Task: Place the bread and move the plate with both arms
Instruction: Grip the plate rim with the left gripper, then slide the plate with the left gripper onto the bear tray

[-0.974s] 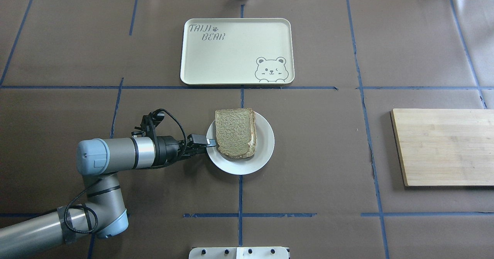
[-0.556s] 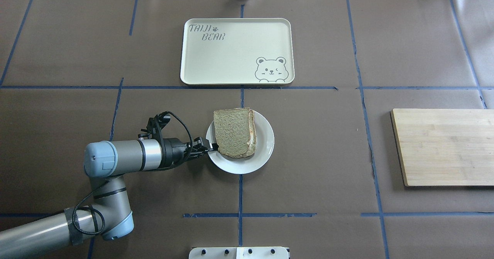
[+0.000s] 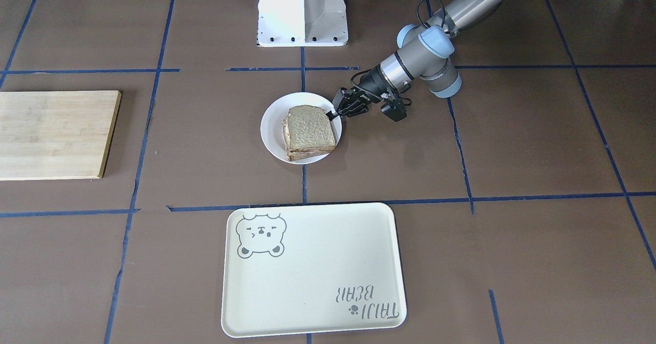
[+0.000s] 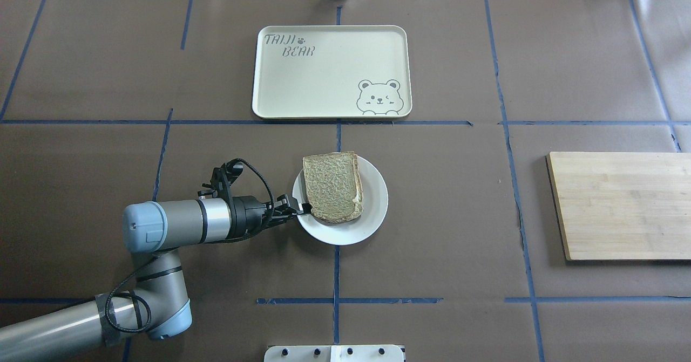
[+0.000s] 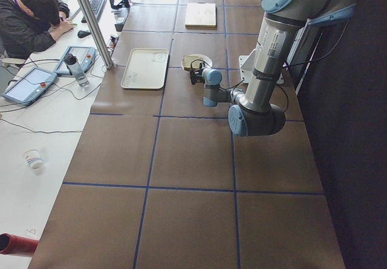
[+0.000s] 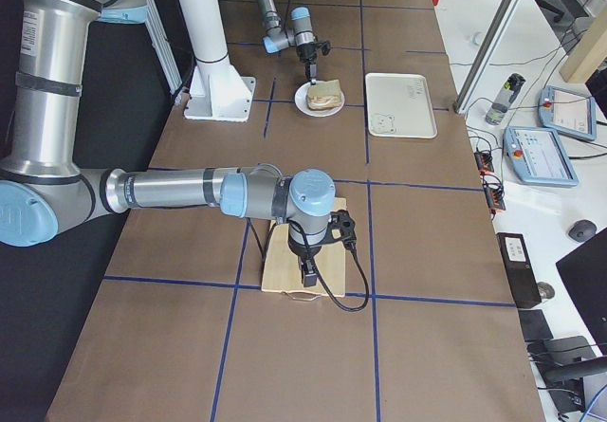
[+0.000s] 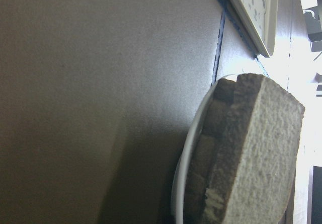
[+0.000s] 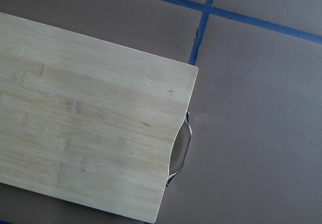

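The bread [image 4: 333, 185] is a brown slice lying on top of a stack on the small white plate [image 4: 372, 211], with a white edge peeking out under it. My left gripper [image 4: 304, 209] comes in low from the left and is shut on the plate's left rim. In the front view the gripper [image 3: 332, 114] pinches the rim of the plate [image 3: 271, 128] beside the bread [image 3: 310, 130]. The left wrist view shows the bread [image 7: 251, 148] and the plate rim [image 7: 183, 158] close up, without the fingers. My right gripper [image 6: 309, 275] hangs over the wooden board; I cannot tell whether it is open.
A cream bear tray [image 4: 324, 81] lies beyond the plate, away from the robot. A wooden cutting board [image 4: 621, 205] lies at the right and fills the right wrist view [image 8: 85, 123]. A person [image 5: 30, 21] sits at the desk beyond the table.
My left gripper moved right and a little nearer, onto the plate's rim, and its fingers closed there. The plate and bread shifted slightly to the right.
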